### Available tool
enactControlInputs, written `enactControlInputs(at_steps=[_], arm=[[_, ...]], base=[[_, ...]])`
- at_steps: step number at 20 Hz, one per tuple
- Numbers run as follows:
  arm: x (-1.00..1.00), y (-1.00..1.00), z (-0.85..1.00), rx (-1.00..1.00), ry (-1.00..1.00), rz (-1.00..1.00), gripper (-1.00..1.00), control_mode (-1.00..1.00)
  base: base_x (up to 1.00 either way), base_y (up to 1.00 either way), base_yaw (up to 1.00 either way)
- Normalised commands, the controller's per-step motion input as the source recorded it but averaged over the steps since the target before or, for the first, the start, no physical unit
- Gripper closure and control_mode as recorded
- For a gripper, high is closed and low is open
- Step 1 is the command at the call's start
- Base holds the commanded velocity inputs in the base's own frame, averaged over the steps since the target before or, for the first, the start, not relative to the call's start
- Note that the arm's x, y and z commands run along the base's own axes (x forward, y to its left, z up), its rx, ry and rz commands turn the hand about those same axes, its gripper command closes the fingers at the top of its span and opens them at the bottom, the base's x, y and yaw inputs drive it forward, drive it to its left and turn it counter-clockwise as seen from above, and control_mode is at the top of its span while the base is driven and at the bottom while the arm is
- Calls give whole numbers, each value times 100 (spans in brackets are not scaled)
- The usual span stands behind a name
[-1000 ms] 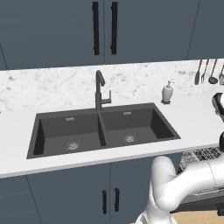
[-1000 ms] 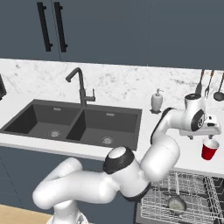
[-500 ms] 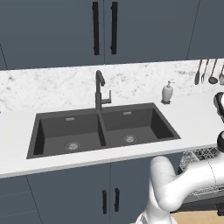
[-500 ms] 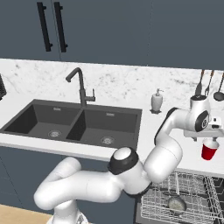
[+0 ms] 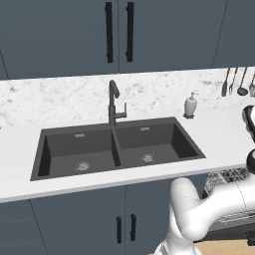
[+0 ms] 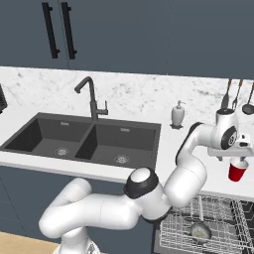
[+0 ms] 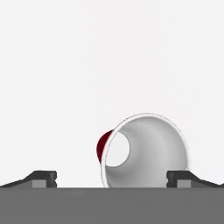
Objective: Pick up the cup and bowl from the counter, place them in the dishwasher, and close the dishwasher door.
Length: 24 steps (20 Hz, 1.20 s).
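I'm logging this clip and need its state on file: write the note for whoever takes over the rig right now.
Gripper: open and empty, poised directly above the red cup; in the hand view its fingertips straddle the cup's white inside.
Red cup: upright on the counter, right of the sink and the soap dispenser, not yet grasped.
Bowl: a round grey item lies in the dishwasher rack, probably the bowl; I cannot confirm it.
Dishwasher: open, wire rack visible below the counter.
Left: grasp the cup, place it in the rack, close the dishwasher door.
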Motion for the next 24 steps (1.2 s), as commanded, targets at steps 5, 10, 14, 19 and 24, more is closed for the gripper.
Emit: enactControlInputs(at_steps=[5,10,14,19,24], arm=[[0,1,-21,0,0,0,-100,-100],[0,0,-25,0,0,0,-100,-100],[0,0,-26,0,0,0,-100,-100],[4,0,-12,0,0,1,-100,-100],[11,0,-12,0,1,6,-100,-100]], base=[[0,0,0],[0,0,0],[0,0,0],[0,0,0],[0,0,0]])
